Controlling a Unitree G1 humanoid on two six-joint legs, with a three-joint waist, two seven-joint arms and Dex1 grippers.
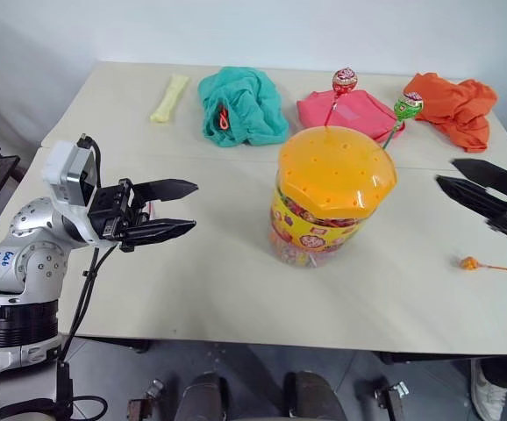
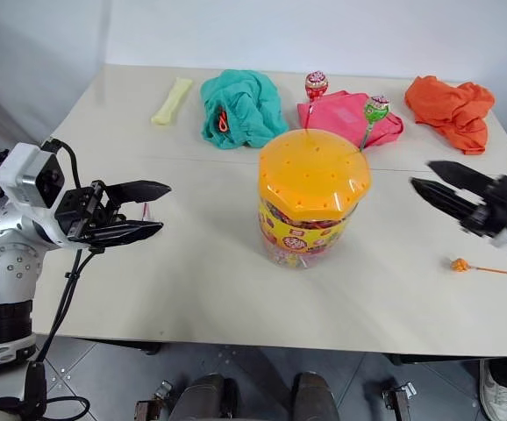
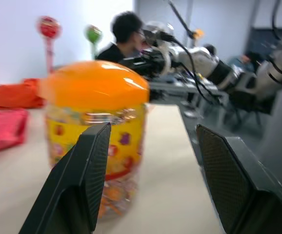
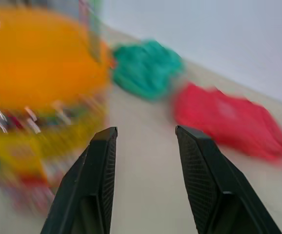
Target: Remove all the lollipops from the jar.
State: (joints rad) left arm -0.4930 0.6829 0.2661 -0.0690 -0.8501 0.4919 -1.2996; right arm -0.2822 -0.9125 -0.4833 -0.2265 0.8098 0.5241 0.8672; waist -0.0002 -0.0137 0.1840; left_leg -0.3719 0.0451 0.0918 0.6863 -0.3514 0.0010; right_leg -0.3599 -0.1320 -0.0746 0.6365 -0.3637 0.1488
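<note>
The jar (image 1: 324, 219), a clear tub with a yellow candy label, stands mid-table under its domed orange lid (image 1: 337, 171). Two lollipops stand upright in the lid's holes: a pink-red one (image 1: 345, 81) and a green one (image 1: 408, 106). An orange lollipop (image 1: 470, 262) lies on the table to the right of the jar. My left gripper (image 1: 195, 205) hovers left of the jar, open and empty, pointing at it. My right gripper (image 1: 446, 172) hangs right of the jar, open and empty, above and behind the orange lollipop. The left wrist view shows the jar (image 3: 97, 131) beyond the open fingers.
Along the far side of the table (image 1: 192, 289) lie a pale yellow piece (image 1: 169, 96), a teal cloth (image 1: 240, 105), a pink cloth (image 1: 359, 114) and an orange cloth (image 1: 453, 105). A person (image 3: 124, 34) shows in the background of the left wrist view.
</note>
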